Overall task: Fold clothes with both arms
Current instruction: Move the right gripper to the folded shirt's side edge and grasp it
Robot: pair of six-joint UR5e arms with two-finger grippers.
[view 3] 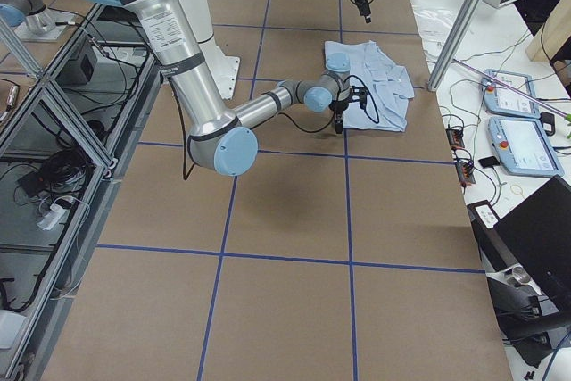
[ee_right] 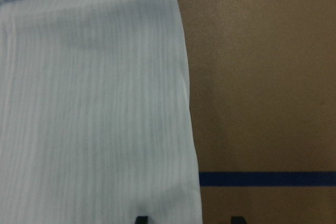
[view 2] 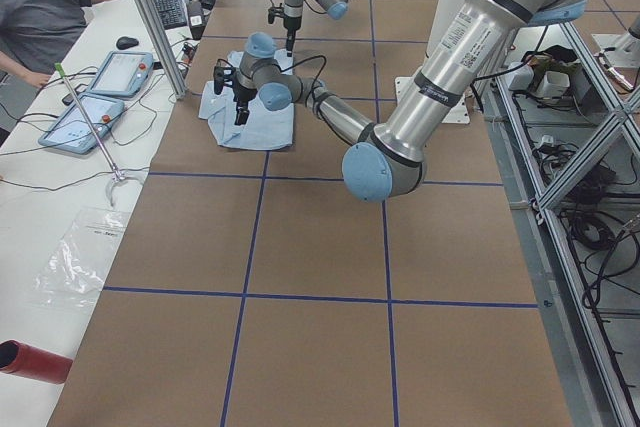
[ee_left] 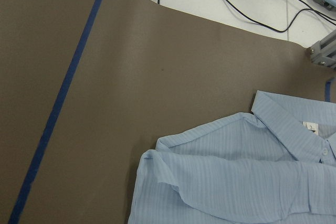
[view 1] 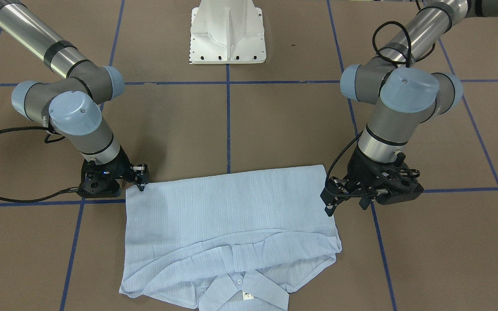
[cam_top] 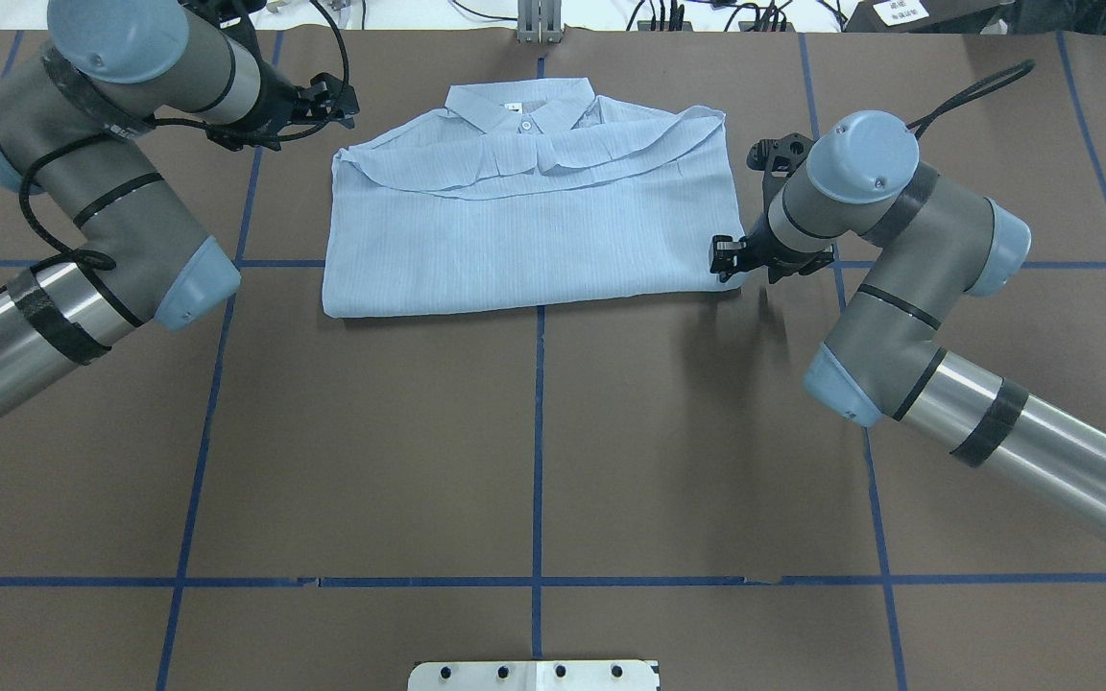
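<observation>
Shirt: pale-blue striped button-up shirt (cam_top: pixel 534 230), folded on brown tabletop (cam_top: pixel 534 441).
Right gripper (cam_top: pixel 724 261): fingers apart, at the shirt's folded-edge corner.
Left gripper (view 1: pixel 346 206): fingers apart, beside the shirt's collar-end corner.

- This was a robotics lab: jointed robot arms (cam_top: pixel 102 202) reached over a brown table (cam_top: pixel 371 432) gridded with blue tape (cam_top: pixel 538 432).
- Beside the table, a white bench (view 2: pixel 40 207) carried teach pendants (view 2: pixel 120 74) and a keyboard (view 2: pixel 168 5).
- An operator (view 2: pixel 40 17) sat at that bench.
- Aluminium framing (view 2: pixel 590 137) stood on the table's robot side.
</observation>
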